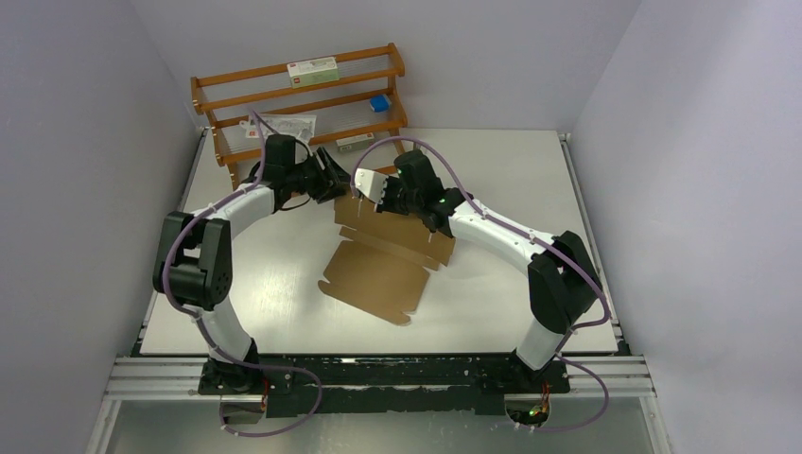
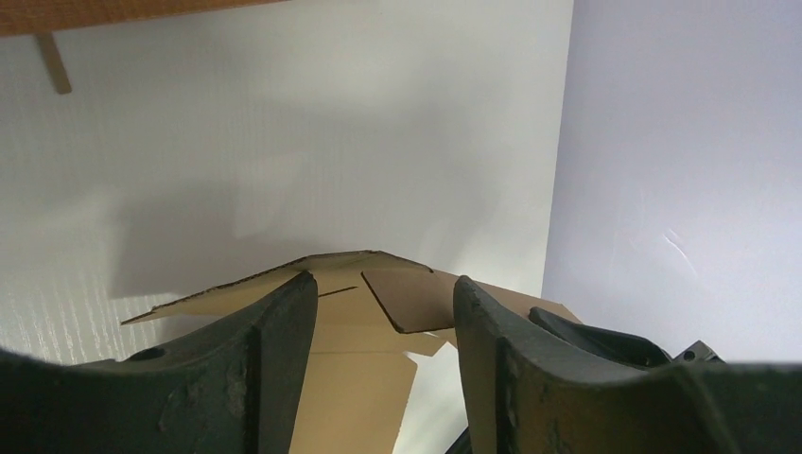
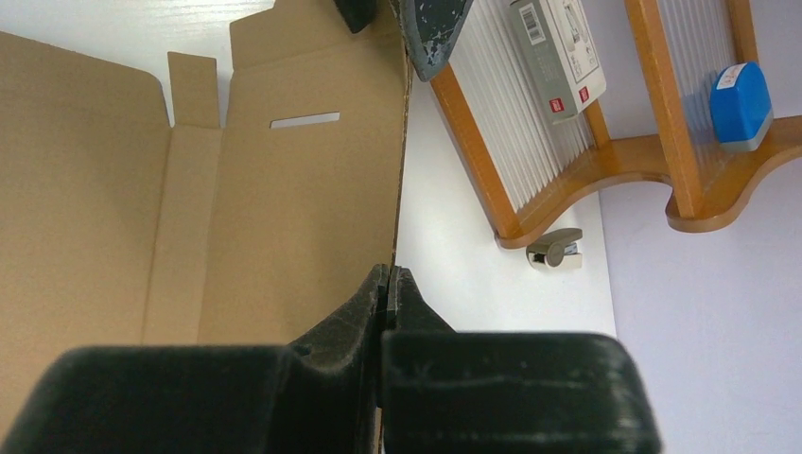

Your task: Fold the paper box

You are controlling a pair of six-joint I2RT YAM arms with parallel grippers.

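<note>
With right fingers point(image 3: 364, 312) pinching the paper box point(image 1: 374, 274) edge, the spread left fingers point(image 2: 274, 359) should close squarely on its flap.

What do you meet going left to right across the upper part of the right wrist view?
flat brown cardboard paper box → white red-labelled carton → small blue box

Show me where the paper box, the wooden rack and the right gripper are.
paper box point(image 1: 374, 279): top external view, flat near panel.
wooden rack point(image 3: 478, 156): right wrist view, one rail.
right gripper point(image 3: 388, 276): right wrist view, between fingertips.
</note>
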